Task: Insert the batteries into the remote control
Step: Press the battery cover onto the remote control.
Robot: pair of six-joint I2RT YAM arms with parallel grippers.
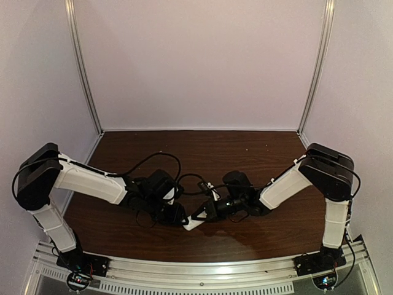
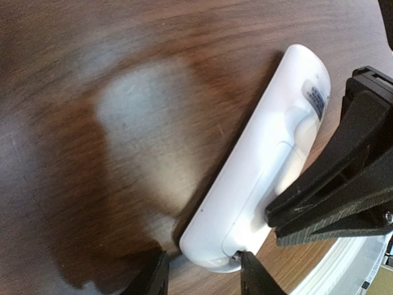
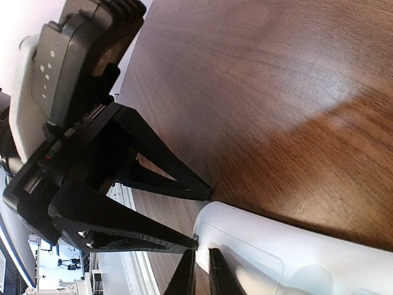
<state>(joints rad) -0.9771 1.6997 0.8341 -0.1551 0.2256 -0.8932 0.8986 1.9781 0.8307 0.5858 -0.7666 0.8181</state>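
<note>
Left gripper (image 2: 202, 270) pinches the remote control (image 2: 264, 153) by one end.
Long axis runs to one o'clock; my right gripper (image 2: 272, 225), pressed together, meets its back from four o'clock.

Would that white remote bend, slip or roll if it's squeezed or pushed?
Probably stiff: the remote control runs straight though the left tool grips only one end. Likely slippery, its shell looks smooth and glossy. Its flattish body shouldn't roll.

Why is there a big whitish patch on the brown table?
Left wrist view: light glaring off the glossy dark-brown wooden table, beside the blurry slim white plastic remote control. Right wrist view: a softer sheen at upper right. Top view: the table looks darker.
</note>
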